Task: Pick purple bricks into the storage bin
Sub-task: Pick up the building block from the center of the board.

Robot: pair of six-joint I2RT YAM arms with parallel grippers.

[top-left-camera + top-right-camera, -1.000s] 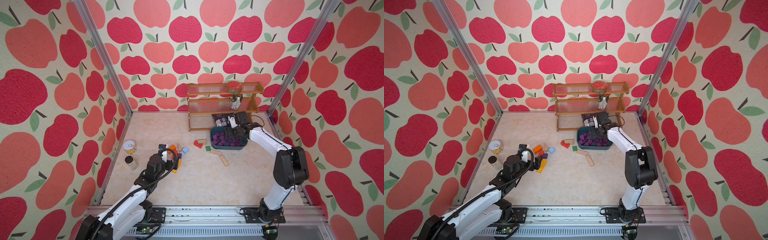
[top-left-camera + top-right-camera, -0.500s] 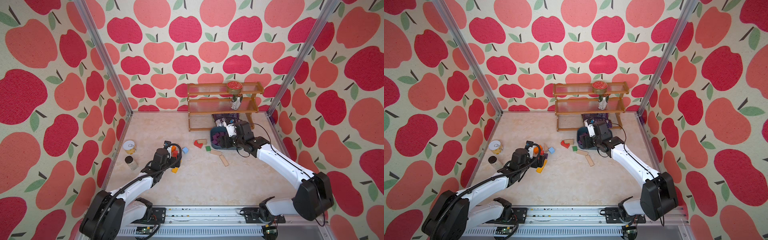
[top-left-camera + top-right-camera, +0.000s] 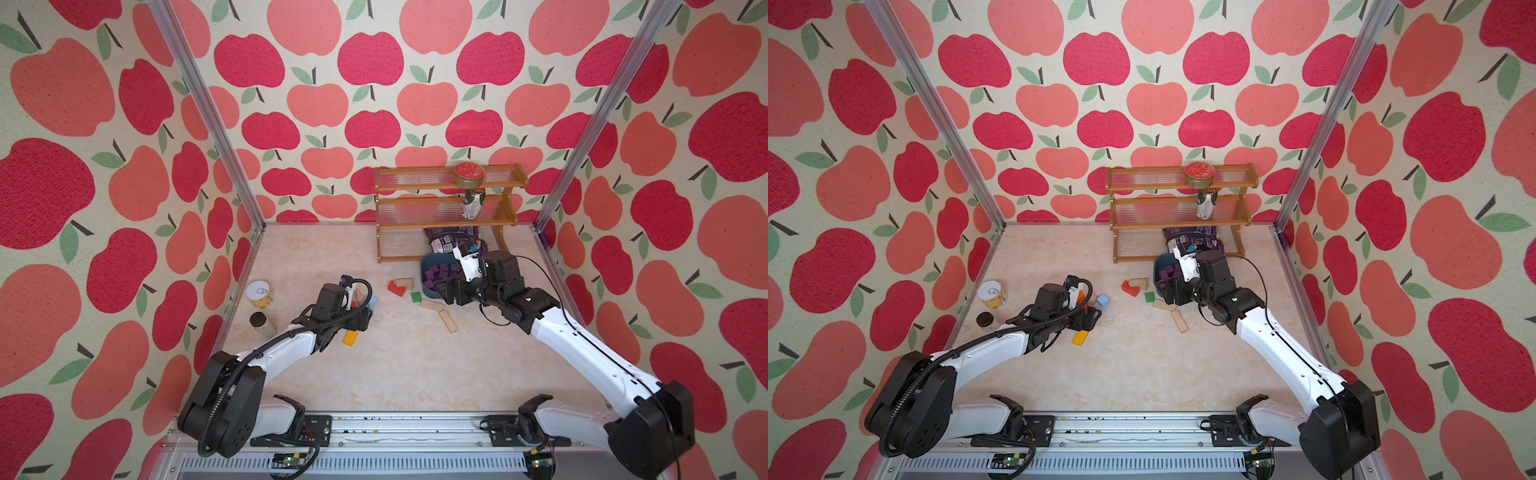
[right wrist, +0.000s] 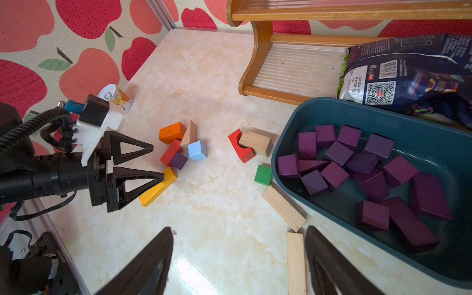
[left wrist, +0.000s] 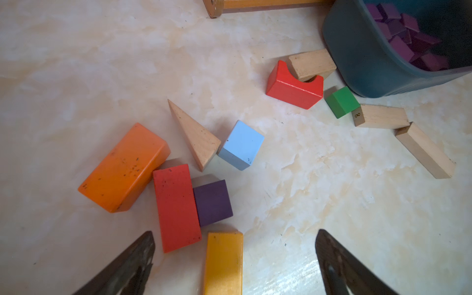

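Matte purple bricks (image 4: 338, 152), smooth plastic storage bin (image 4: 434, 132)

We see matte dark-purple wooden bricks (image 4: 357, 163) heaped loosely in the shallow teal-blue plastic storage bin (image 4: 344, 109) — cubes, cuboids, one wedge, lying at all angles. One purple cube (image 5: 212, 201) sits outside, well apart — flush against a long red block (image 5: 176, 207).
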